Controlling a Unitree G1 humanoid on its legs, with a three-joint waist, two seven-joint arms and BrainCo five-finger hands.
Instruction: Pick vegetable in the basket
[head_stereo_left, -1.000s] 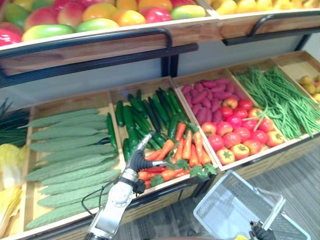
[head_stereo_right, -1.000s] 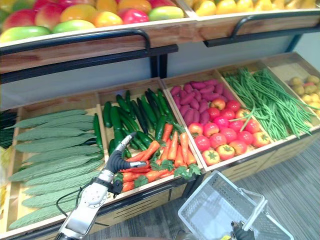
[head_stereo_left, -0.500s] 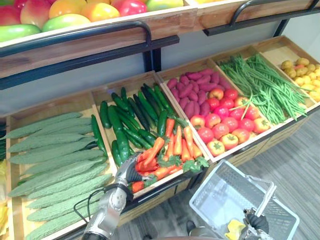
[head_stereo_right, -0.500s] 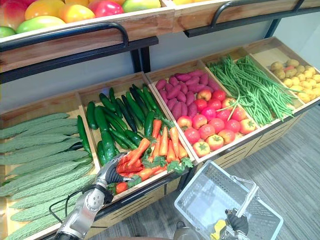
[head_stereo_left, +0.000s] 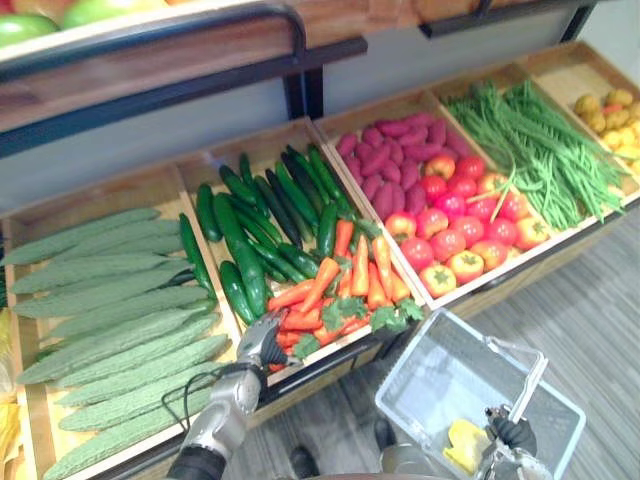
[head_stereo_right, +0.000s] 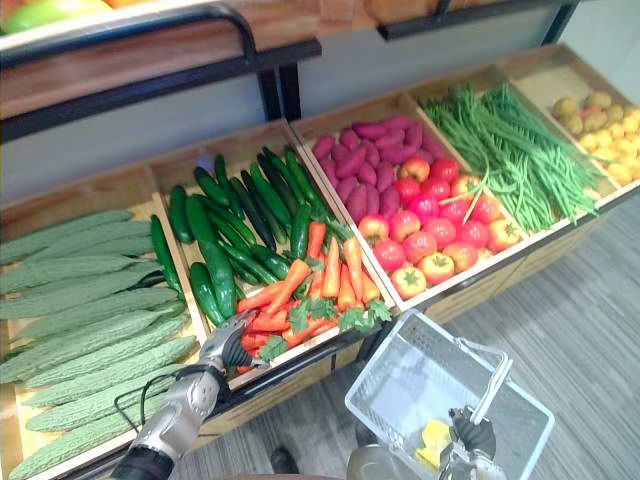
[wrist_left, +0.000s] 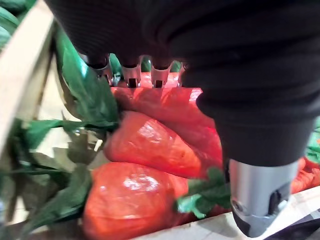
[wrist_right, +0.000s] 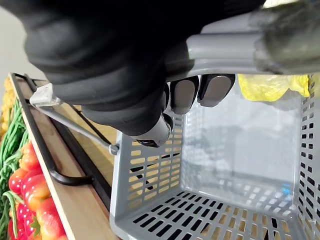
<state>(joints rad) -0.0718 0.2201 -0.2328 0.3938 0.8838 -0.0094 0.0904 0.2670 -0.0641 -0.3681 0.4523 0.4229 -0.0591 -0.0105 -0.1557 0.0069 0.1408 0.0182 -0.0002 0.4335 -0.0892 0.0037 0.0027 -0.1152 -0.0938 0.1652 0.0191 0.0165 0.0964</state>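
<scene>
Now, left hand (head_stereo_left: 262, 342): down on the front carrots (head_stereo_left: 335, 292) in their crate (head_stereo_left: 240, 147), fingers (wrist_left: 131, 75) buried among them; I cannot tell if it grips one
Right hand (head_stereo_left: 514, 434): curled round the handle (wrist_right: 225, 47), hanging the basket (head_stereo_left: 410, 360) near the carrots for a short carry

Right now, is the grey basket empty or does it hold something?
Not empty: a yellow item lies at one end of the basket.

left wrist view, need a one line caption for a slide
Left hand poised over leafy-topped carrots beside the wooden bin wall.
</scene>
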